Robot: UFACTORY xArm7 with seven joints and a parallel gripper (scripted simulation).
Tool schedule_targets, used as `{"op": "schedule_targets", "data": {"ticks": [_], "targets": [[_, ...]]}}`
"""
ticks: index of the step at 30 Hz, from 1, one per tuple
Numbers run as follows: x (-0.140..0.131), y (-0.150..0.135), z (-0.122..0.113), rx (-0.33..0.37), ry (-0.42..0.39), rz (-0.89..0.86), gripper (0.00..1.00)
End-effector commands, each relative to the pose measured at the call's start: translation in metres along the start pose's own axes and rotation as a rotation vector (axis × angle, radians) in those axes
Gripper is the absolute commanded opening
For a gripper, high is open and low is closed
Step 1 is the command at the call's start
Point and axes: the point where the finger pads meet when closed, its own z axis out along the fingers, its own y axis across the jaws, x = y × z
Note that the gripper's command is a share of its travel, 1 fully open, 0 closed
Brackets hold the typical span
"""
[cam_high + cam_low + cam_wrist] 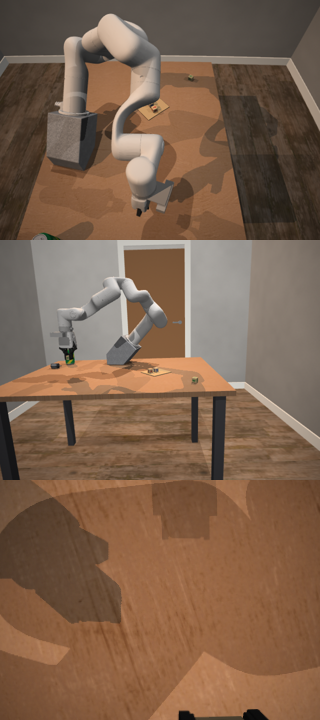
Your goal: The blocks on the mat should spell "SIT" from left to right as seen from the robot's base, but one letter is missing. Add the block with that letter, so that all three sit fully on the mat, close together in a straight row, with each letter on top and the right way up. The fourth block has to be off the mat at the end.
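The tan mat (153, 109) lies in the middle of the table and also shows in the exterior view (155, 372). Two letter blocks stand on it side by side: one with a red T (154, 108) and one mostly hidden behind the arm (151, 104); they show as two blocks (150, 370) (155, 369). A green block (191, 77) (194, 379) sits off the mat near the far edge. My gripper (139, 210) (67, 352) hangs above the table far from the mat, shut on a small block. Only the block's pale edge (215, 717) shows between the fingertips; its letter is hidden.
A green can (43, 236) (69, 360) stands at the table's corner, just beyond the gripper in the exterior view. A small black object (55, 365) lies beside it. The grey robot base (71, 138) stands at the table's left side.
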Motion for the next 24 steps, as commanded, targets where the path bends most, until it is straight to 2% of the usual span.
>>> {"op": "schedule_targets", "data": {"ticks": [1, 5, 12, 13, 15, 16, 17, 20, 24], "targets": [[0.01, -0.015, -0.007, -0.004, 0.011, 0.019, 0.23], [0.032, -0.069, -0.019, 0.0, 0.031, 0.081, 0.23], [0.052, -0.158, -0.031, 0.015, 0.05, 0.171, 0.23], [0.053, -0.171, -0.032, 0.017, 0.052, 0.183, 0.23], [0.053, -0.171, -0.032, 0.017, 0.052, 0.183, 0.23], [0.055, -0.203, -0.034, 0.024, 0.054, 0.213, 0.23], [0.055, -0.219, -0.035, 0.027, 0.055, 0.229, 0.23], [0.053, -0.246, -0.036, 0.032, 0.055, 0.254, 0.23], [0.044, -0.3, -0.036, 0.042, 0.051, 0.305, 0.23]]}}
